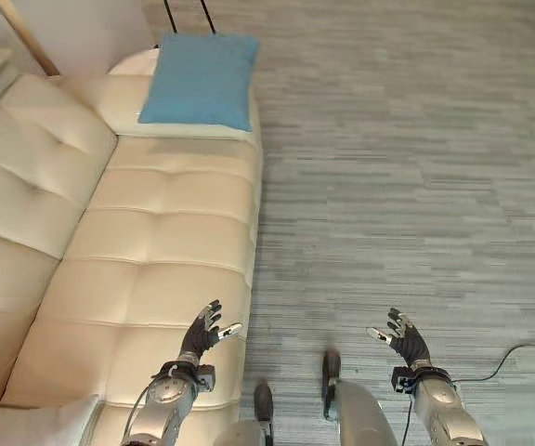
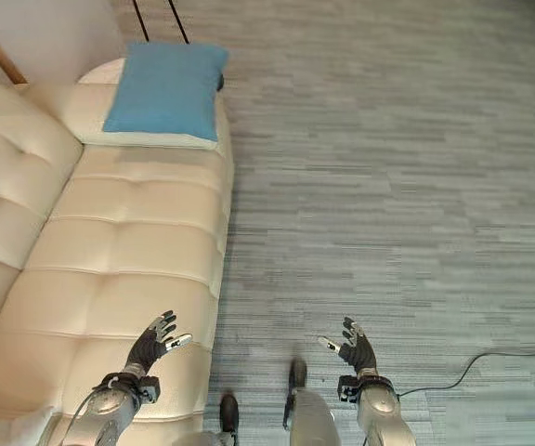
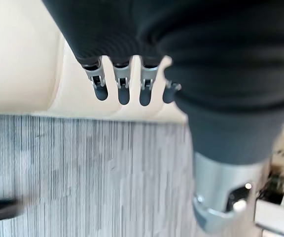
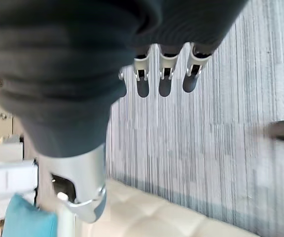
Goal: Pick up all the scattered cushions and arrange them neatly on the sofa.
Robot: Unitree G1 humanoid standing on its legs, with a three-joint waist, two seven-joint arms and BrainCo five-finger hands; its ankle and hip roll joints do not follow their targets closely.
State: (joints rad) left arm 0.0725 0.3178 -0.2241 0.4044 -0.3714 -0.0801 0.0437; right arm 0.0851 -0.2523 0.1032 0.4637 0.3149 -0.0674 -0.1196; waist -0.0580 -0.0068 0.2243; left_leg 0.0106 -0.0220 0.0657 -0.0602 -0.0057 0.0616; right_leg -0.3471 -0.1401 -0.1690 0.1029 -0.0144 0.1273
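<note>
A square blue fabric cushion (image 1: pixel 200 80) lies flat on the far end of the cream tufted leather sofa (image 1: pixel 156 242), over its armrest. My left hand (image 1: pixel 202 333) hovers above the sofa's near seat edge, fingers loosely spread, holding nothing. My right hand (image 1: pixel 403 338) hangs over the grey striped floor (image 1: pixel 407 186) beside the sofa, likewise relaxed and empty. A pale cushion corner (image 1: pixel 35 423), possibly, sits on the sofa's near end.
</note>
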